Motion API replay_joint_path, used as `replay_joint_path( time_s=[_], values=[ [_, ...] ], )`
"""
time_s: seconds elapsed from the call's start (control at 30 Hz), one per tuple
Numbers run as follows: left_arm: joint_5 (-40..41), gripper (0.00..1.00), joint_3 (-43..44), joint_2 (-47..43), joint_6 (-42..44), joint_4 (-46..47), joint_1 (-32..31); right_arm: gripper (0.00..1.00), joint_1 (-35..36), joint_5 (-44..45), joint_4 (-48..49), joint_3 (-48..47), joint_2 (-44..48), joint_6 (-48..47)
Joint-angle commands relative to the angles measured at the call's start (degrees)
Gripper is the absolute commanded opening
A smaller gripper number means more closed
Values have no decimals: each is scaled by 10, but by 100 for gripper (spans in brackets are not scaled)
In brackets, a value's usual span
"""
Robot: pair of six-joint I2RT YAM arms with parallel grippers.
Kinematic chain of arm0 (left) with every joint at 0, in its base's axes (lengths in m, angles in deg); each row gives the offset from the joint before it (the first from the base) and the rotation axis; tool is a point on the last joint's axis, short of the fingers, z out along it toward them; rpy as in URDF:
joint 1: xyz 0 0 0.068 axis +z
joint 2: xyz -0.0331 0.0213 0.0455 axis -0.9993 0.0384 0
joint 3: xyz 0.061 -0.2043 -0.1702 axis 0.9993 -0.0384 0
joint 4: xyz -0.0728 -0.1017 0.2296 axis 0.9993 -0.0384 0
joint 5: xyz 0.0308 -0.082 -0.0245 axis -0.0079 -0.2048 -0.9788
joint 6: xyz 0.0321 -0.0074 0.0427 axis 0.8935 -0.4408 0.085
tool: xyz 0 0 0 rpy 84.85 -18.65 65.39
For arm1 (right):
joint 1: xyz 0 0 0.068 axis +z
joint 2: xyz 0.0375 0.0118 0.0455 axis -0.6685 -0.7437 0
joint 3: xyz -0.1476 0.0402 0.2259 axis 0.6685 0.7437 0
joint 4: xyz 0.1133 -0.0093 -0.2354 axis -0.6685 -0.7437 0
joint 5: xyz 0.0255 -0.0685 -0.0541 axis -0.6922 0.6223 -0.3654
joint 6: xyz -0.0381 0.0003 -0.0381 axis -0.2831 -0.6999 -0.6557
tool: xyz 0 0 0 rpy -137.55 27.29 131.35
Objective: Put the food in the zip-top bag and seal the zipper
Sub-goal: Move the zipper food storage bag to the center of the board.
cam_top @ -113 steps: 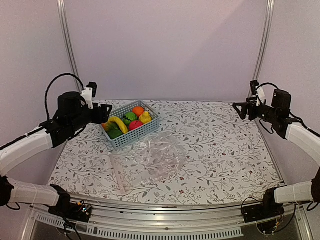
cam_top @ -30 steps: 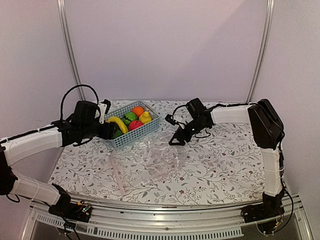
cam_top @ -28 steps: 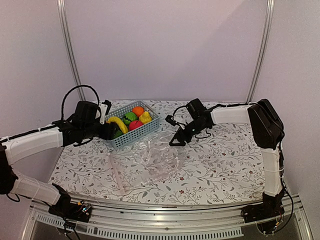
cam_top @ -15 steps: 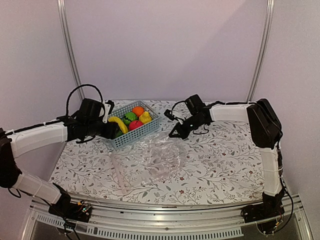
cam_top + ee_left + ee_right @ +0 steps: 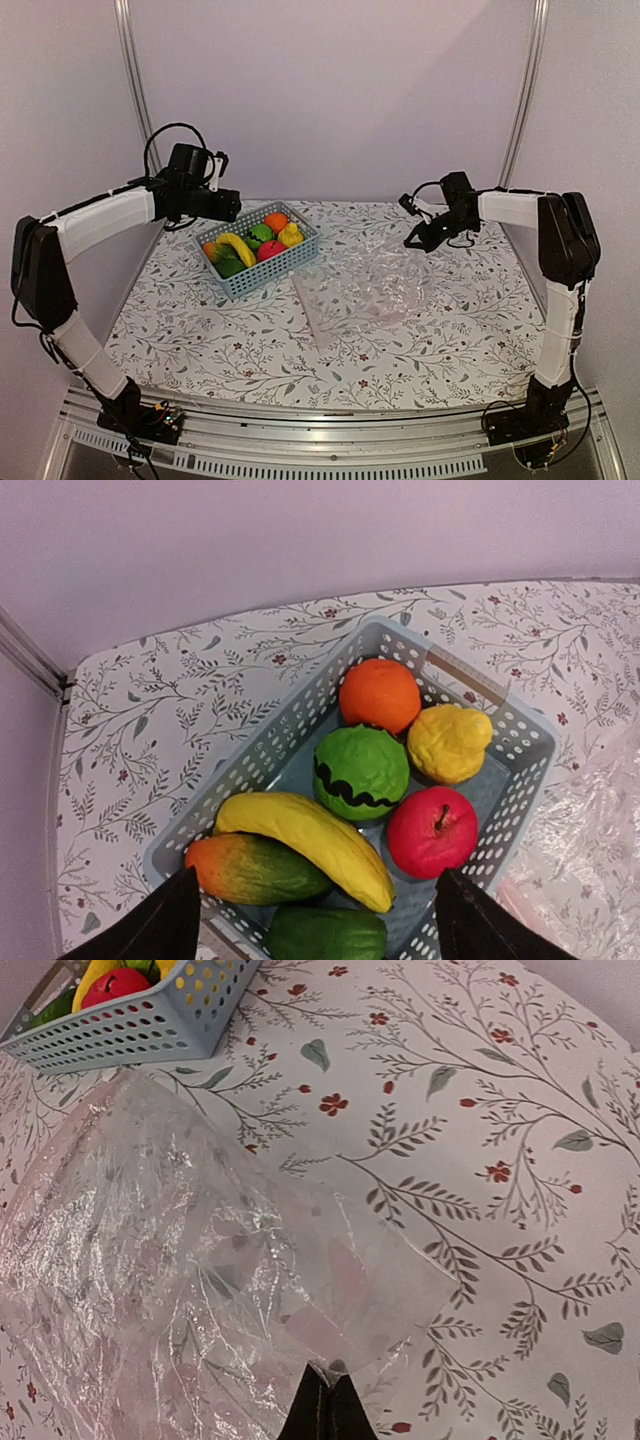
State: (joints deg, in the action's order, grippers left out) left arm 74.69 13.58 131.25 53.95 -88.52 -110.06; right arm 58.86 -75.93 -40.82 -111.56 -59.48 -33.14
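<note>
The food is sitting packed together in a light blue lattice basket (image 5: pixel 500 780): a yellow banana (image 5: pixel 310 845), an orange (image 5: pixel 379 694), a red apple (image 5: pixel 432 832), a round green piece (image 5: pixel 361 772), a knobbly yellow piece (image 5: pixel 449 742), an orange-to-green piece (image 5: pixel 250 870) and a dark green piece (image 5: pixel 325 935). The zip-top bag (image 5: pixel 375 290), clear and crinkled, is lying spread flat just beside the basket, one far corner being pinched by the right gripper (image 5: pixel 324 1378). The zipper (image 5: pixel 308 312) is running straight along the bag's edge nearest the basket.
</note>
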Motion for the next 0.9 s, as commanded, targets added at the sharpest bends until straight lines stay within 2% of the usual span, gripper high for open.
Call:
replay_joint_path(
  time_s=[0.0, 0.03, 0.07, 0.1, 0.13, 0.23, 0.33, 0.57, 0.77, 0.87],
  values=[
    [-28, 82, 88, 83, 31, -25, 55, 0, -61, 32, -38, -30, 4, -34],
    [-37, 82, 110, 104, 34, -28, 65, 1, -72, 39, -38, -32, 3, -36],
    [-49, 82, 131, 127, 36, -31, 75, 9, -80, 45, -38, -37, -1, -36],
    [-65, 82, 154, 149, 44, -34, 84, 31, -86, 55, -40, -41, -3, -35],
    [-75, 81, 172, 171, 52, -37, 90, 42, -88, 68, -42, -43, -3, -32],
    [-87, 79, 220, 235, 80, -40, 101, 58, -90, 51, -44, -15, 40, -23],
    [-115, 74, 265, 289, 107, -48, 104, 61, -89, 22, -43, 26, 119, -6],
    [-111, 62, 352, 379, 148, -66, 112, 61, -88, -44, -26, 138, 259, 20],
    [-154, 56, 372, 404, 153, -74, 114, 61, -88, -57, 6, 191, 317, 35],
    [-155, 50, 371, 411, 150, -77, 114, 60, -87, -66, 15, 198, 322, 37]
  ],
)
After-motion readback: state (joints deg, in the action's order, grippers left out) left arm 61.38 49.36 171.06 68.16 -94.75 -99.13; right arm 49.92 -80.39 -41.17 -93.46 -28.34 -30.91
